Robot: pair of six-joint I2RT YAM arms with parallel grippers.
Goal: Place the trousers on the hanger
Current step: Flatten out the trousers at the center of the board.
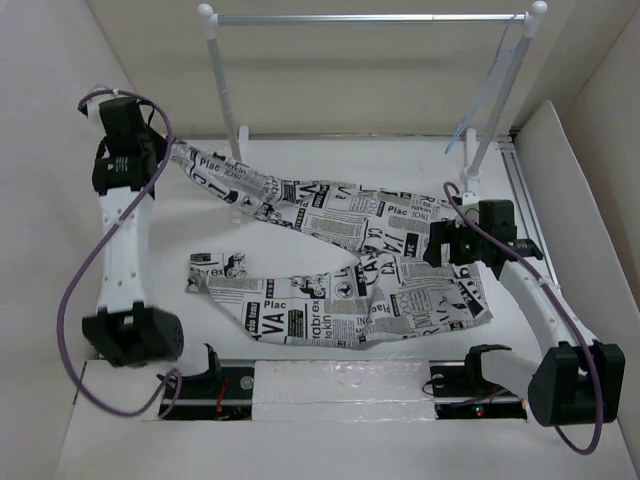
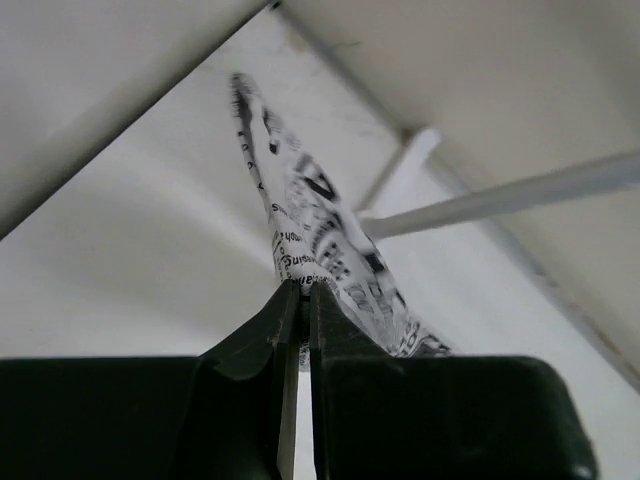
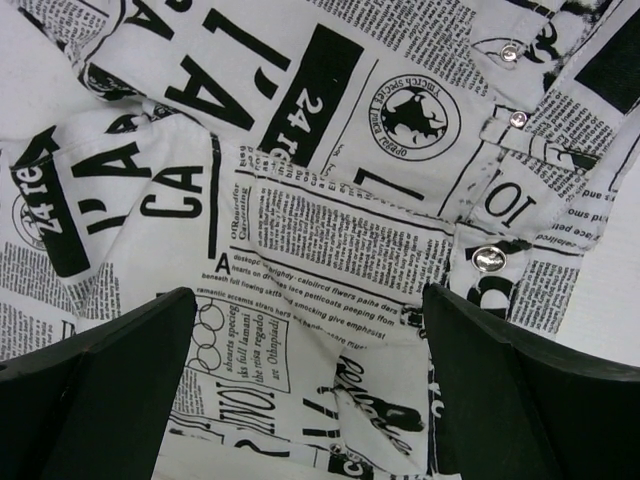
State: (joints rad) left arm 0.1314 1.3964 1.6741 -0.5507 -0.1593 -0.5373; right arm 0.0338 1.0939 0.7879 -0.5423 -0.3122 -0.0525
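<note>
Spread across most of the white table (image 1: 330, 165): the trousers (image 1: 340, 270), waist bunched at the near right, one leg folded back toward the near left, the other drawn out to the far left. Along the far edge, a white rack (image 1: 370, 18) with a metal crossbar. Hung from the right end of that bar, the hanger (image 1: 499, 62), well apart from the cloth and carrying nothing. At the far left, the left gripper (image 2: 303, 288), clamped on the tip of the drawn-out leg and holding it up off the table. At the right, the right gripper (image 3: 310, 300), spread wide just above the waist near the snaps (image 3: 489, 258), gripping nothing.

Early going, by the look of it: one leg end secured, no cloth on the hanger yet. Probably left to do: gather the waist, bring cloth and hanger together, and drape the trousers over its lower bar.
</note>
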